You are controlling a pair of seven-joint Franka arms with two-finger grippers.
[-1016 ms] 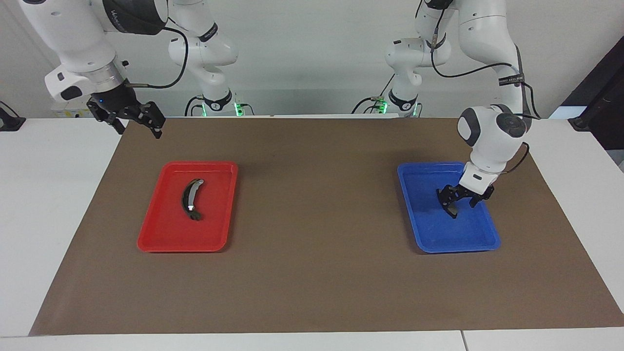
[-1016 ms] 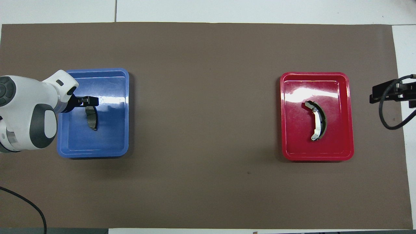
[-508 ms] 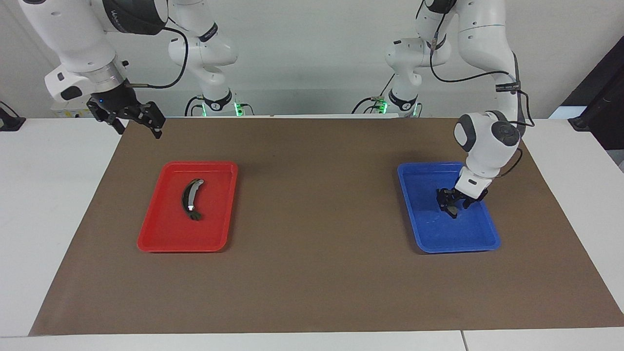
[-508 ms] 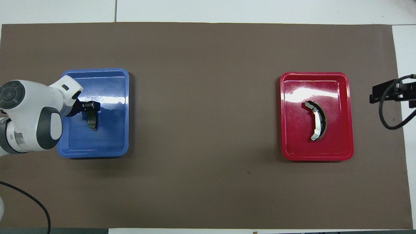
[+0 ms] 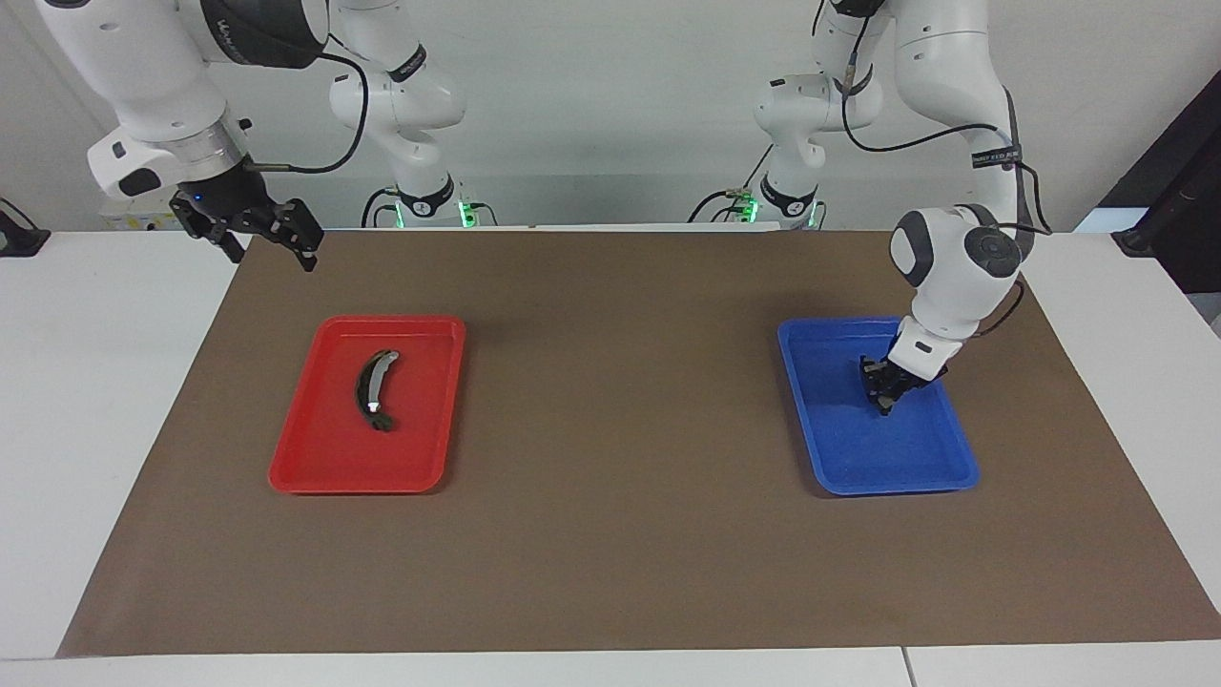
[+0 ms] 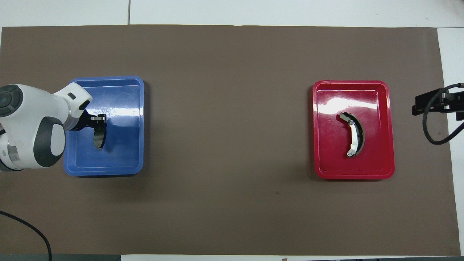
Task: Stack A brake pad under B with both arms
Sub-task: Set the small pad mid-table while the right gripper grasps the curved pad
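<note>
The A brake pad is clamped at one end between the closed fingers of the left hand, low inside the blue tray; its free end points toward the robots from the hand. A second earlier these fingers stood spread on either side of the pad; they have since closed on it, and the pad has turned slightly in the tray. B, the crescent with the silver strip, lies flat in the red tray, well apart from the left hand, toward the right arm's end of the table, unmoved. The right hand waits in the air over the table edge, above and clear of the red tray, fingers spread, unchanged.
</note>
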